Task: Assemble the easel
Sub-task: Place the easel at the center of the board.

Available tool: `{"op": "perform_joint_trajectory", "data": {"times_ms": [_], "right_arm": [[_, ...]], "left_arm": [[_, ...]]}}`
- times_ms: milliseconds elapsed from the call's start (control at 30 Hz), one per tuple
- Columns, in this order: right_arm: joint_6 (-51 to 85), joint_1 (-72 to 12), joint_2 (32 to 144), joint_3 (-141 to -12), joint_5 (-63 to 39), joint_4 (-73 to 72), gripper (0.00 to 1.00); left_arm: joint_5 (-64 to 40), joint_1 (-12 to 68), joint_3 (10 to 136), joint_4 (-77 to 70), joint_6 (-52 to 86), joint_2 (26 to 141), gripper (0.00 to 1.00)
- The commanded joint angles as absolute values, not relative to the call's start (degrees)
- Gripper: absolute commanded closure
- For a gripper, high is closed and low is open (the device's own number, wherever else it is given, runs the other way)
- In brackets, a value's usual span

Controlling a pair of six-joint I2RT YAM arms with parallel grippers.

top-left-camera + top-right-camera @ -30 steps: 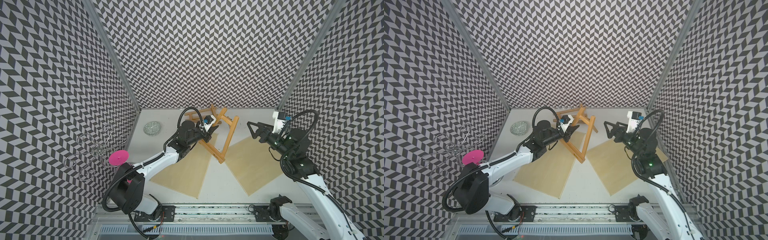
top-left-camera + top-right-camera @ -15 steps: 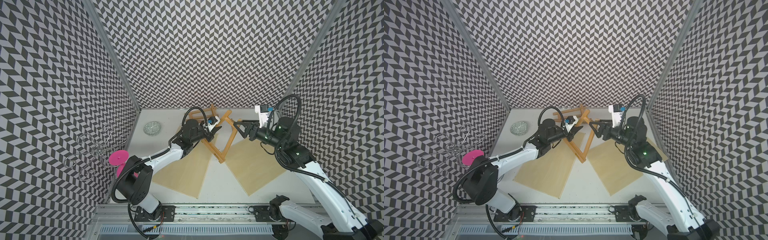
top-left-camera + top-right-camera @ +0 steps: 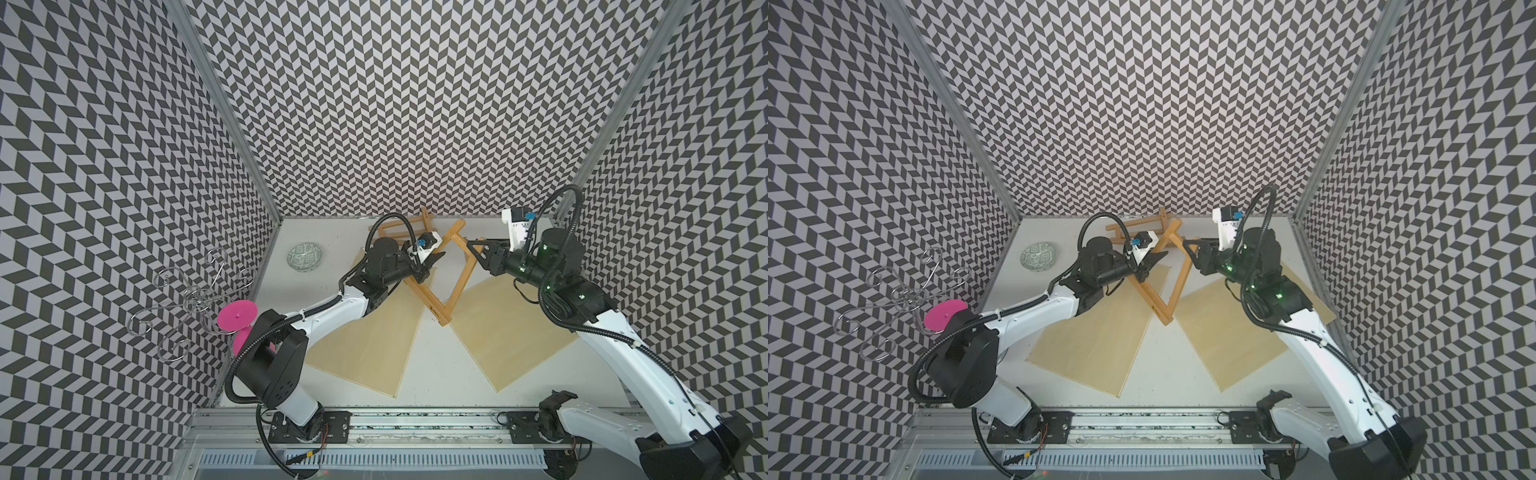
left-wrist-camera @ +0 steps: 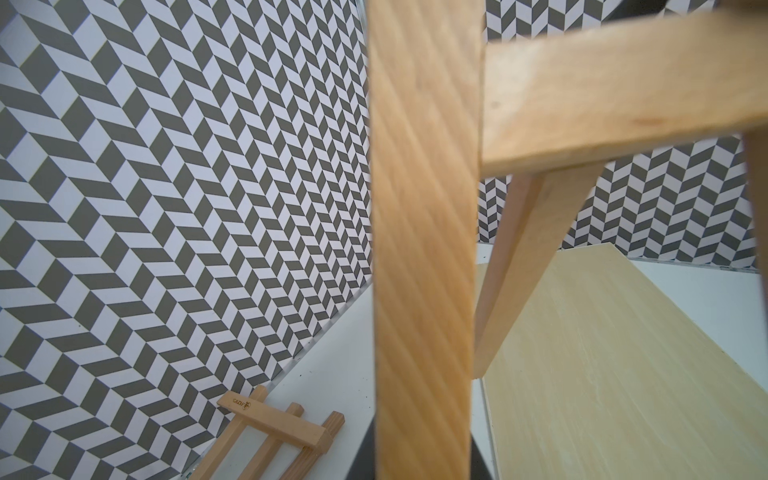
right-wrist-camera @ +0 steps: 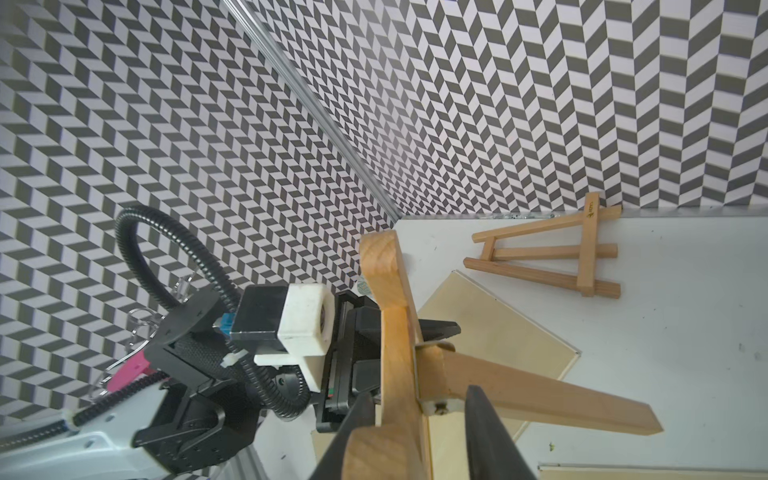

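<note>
At table's (image 3: 440, 374) rear, outstretched left arm (image 3: 332, 307), right arm (image 3: 590, 303) flanking easel frame (image 3: 460, 289).

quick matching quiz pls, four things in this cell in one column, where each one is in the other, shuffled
Things:
1. large easel
2. small easel
3. patterned bowl
4. pink disc

Places:
A. lying flat by the back wall
B. by the left arm's base, at the left wall
C. gripped by the left claw
D. alone on bare table near the back left corner

Pairs: 1-C, 2-A, 3-D, 4-B
</note>
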State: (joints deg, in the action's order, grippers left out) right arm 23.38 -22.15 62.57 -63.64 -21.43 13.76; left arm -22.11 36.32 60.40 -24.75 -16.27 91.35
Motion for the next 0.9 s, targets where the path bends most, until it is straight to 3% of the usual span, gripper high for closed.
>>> {"op": "perform_joint_trajectory", "data": {"times_ms": [0,200,267,367,433,500,700,867], "right_arm": [[21.89,-22.41,62.85,-63.73,-19.98,11.51,0.75],[21.53,-22.34,61.49,-62.84,-17.64,10.77,0.90],[21.56,-22.30,61.04,-62.89,-16.61,10.55,0.93],[21.88,-22.29,60.41,-62.97,-14.81,10.00,0.98],[22.41,-22.16,60.04,-62.83,-13.23,9.33,1.00],[22.80,-21.85,59.86,-63.01,-12.22,8.86,1.00],[25.99,-18.13,60.11,-62.71,-8.06,5.21,1.00],[27.49,-14.14,61.76,-59.17,-1.99,-2.37,1.00]], "left_arm": [[-22.38,36.56,63.90,-27.83,-16.40,91.41,1.00],[-21.06,36.64,64.97,-26.95,-15.21,92.37,1.00],[-21.16,36.65,65.43,-26.36,-15.00,92.58,0.88],[-21.43,36.65,65.57,-26.54,-14.86,92.64,0.83],[-20.96,36.65,65.69,-26.97,-14.07,92.54,0.62],[-20.39,36.65,65.74,-26.75,-13.37,92.05,0.49],[-12.40,36.93,64.79,-25.12,-6.15,88.15,0.30],[-7.36,37.57,61.12,-23.82,2.23,84.36,0.21]]}}
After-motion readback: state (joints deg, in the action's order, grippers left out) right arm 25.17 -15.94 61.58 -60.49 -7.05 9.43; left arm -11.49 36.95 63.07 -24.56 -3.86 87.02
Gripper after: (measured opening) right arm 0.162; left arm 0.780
